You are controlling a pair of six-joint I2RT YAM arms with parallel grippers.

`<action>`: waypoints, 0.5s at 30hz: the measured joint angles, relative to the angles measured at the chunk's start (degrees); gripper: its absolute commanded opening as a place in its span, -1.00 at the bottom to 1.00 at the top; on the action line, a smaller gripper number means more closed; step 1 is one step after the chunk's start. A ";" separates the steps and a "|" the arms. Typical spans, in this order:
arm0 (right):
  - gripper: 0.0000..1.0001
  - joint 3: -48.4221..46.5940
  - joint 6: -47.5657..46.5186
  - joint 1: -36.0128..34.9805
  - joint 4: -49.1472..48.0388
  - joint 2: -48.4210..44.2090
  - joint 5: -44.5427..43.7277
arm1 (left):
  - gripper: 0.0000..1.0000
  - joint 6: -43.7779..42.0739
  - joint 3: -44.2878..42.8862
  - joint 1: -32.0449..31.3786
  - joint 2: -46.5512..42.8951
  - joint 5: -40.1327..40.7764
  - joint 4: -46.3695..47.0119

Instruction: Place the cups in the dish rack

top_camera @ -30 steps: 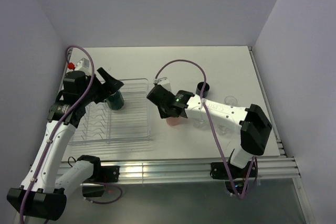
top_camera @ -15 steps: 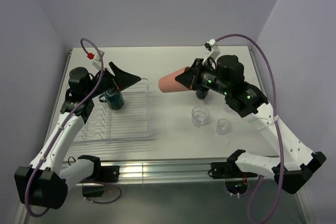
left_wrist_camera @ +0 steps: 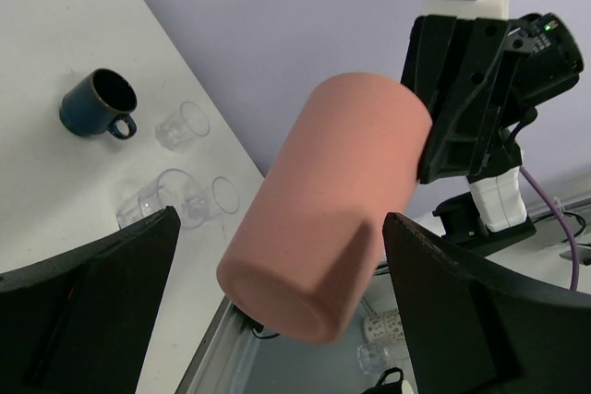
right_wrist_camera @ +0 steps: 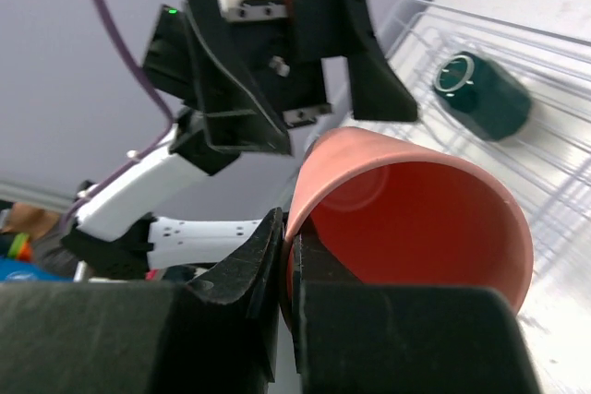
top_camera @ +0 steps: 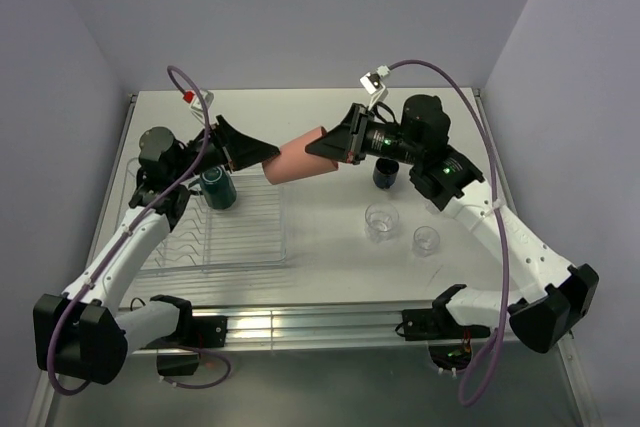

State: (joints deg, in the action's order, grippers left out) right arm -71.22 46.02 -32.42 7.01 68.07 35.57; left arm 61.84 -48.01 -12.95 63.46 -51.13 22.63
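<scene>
My right gripper (top_camera: pixel 335 145) is shut on the rim of the salmon-pink tumbler (top_camera: pixel 295 160) and holds it level in the air, base pointing left. In the right wrist view the fingers pinch the tumbler (right_wrist_camera: pixel 416 219) wall at the right gripper (right_wrist_camera: pixel 288 251). My left gripper (top_camera: pixel 258 152) is open and faces the tumbler's base; the tumbler (left_wrist_camera: pixel 332 200) sits between the spread left gripper (left_wrist_camera: pixel 286 320) fingers without touching. The dark teal mug (top_camera: pixel 218 188) sits in the clear dish rack (top_camera: pixel 255 247). The navy mug (top_camera: pixel 386 173) and three clear glasses (top_camera: pixel 381 221) stand on the table at the right.
The rack's ribs and rim (right_wrist_camera: pixel 563 168) run below the tumbler, with the teal mug (right_wrist_camera: pixel 482 94) upside down. The other glasses (top_camera: pixel 426 240) (top_camera: pixel 437 190) and the navy mug (left_wrist_camera: pixel 96 104) sit under my right arm. Walls close in on both sides.
My right gripper lifted the tumbler off the table and carried it left toward the left gripper. My left gripper rose away from the teal mug and turned open toward the tumbler.
</scene>
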 measured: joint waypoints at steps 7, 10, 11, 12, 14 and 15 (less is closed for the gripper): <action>-1.00 0.72 4.96 0.83 -7.13 3.89 4.15 | 0.98 -1.57 -0.81 -2.51 0.76 0.42 -1.18; -1.00 2.03 7.10 1.86 -10.08 4.11 5.01 | 0.98 -2.25 -1.09 -3.08 0.74 0.44 -1.57; -1.00 2.43 7.85 2.38 -11.28 4.09 5.33 | 0.97 -2.40 -1.09 -3.17 0.66 0.46 -1.68; -1.00 2.73 8.59 2.91 -12.31 4.09 5.57 | 0.95 -2.45 -1.09 -3.17 0.46 0.48 -2.01; -1.00 3.69 10.21 4.04 -14.80 4.09 6.03 | 0.92 -2.40 -1.09 -3.17 0.04 0.61 -2.38; -1.00 4.22 11.19 4.46 -16.26 4.09 6.32 | 0.89 -2.40 -1.09 -3.17 -0.22 0.81 -2.36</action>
State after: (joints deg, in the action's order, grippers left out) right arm -67.00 57.21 -27.97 -9.26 72.16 41.89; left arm 59.44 -49.10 -16.12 63.24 -50.33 20.27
